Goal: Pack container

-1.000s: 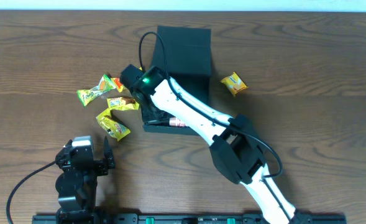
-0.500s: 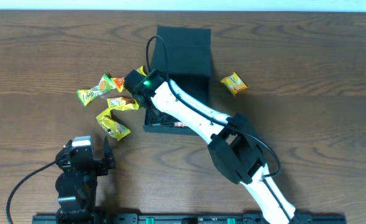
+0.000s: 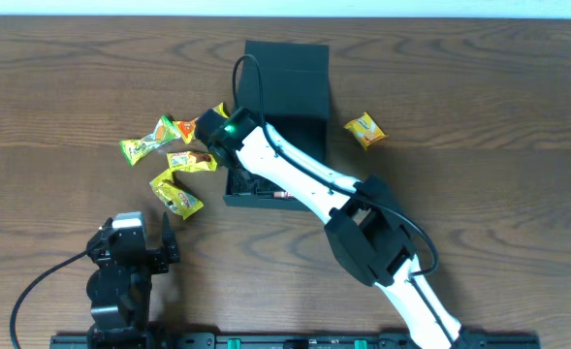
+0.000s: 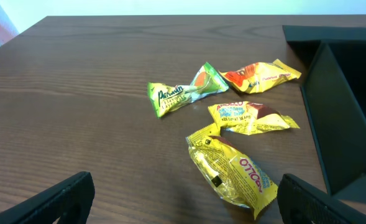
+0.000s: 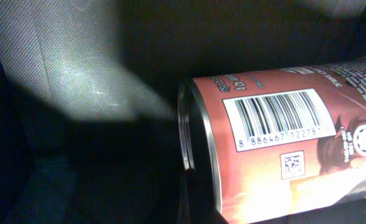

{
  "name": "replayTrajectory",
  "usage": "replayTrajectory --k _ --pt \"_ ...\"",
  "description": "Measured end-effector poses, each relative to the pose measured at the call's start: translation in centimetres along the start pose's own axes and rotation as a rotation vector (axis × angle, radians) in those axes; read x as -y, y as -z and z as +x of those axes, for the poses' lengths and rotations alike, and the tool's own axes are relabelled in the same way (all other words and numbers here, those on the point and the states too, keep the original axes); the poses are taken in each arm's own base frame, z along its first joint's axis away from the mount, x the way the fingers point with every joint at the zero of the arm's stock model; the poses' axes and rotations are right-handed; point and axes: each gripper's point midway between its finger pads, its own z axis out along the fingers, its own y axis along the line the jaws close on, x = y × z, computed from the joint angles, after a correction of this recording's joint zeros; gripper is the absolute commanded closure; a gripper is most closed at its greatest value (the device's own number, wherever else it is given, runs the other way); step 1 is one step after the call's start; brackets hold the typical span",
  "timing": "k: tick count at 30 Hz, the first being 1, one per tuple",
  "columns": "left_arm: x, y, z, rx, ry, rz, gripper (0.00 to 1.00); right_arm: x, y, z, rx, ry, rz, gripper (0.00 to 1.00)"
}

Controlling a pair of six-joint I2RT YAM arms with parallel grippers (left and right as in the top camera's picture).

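Container: we see the dark green-black rectangular cardboard box [image 3: 287,78] with its flap lid open, a small red metal can [image 5: 276,137] on its side inside | Right gripper [image 3: 237,167]: down in the box, jaws hidden, we cannot tell | Left gripper [image 4: 186,180]: jaws apart, empty, near four crinkled yellow-green snack packets [image 4: 232,174] left of the box

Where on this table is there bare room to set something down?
Bare wood lies left of the snack packets, right of the lone yellow packet, and along the front between the left hand and the right arm. It is crowded where the packets meet the container, with that arm reaching in.
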Motion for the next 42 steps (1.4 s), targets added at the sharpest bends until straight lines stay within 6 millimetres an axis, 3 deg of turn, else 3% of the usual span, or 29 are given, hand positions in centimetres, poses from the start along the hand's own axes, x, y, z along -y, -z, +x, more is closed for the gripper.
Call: replayTrajectory --k 14,18,21,24,27,30,33,35,36,38,42 --pt "0.0 0.0 0.0 0.000 0.000 0.000 0.05 0.7 0.0 0.0 -0.023 -0.030 0.008 0.98" --pt "0.0 0.0 0.0 0.000 0.000 0.000 0.05 0.1 1.2 -0.2 -0.025 -0.028 -0.027 0.98" --pt "0.0 0.0 0.0 0.000 0.000 0.000 0.05 -1.2 4.3 -1.5 0.027 -0.015 -0.107 0.98" --pt "0.0 0.0 0.0 0.000 0.000 0.000 0.05 -2.4 9.5 -3.5 0.140 0.006 -0.218 0.98" --pt "0.0 0.0 0.0 0.000 0.000 0.000 0.05 -1.7 13.8 -4.9 0.251 0.037 -0.258 0.98" --pt "0.0 0.0 0.0 0.000 0.000 0.000 0.05 1.4 16.9 -6.1 0.334 0.040 -0.214 0.98" --pt "0.0 0.0 0.0 0.000 0.000 0.000 0.05 5.0 18.0 -8.8 0.379 -0.010 -0.196 0.98" --pt "0.0 0.0 0.0 0.000 0.000 0.000 0.05 8.1 17.6 -11.1 0.375 -0.080 -0.183 0.98" --pt "0.0 0.0 0.0 0.000 0.000 0.000 0.05 11.1 17.0 -13.0 0.365 -0.154 -0.171 0.98" --pt "0.0 0.0 0.0 0.000 0.000 0.000 0.05 15.1 16.2 -15.0 0.355 -0.250 -0.154 0.98" --pt "0.0 0.0 0.0 0.000 0.000 0.000 0.05 22.1 14.8 -17.5 0.335 -0.413 -0.121 0.98"
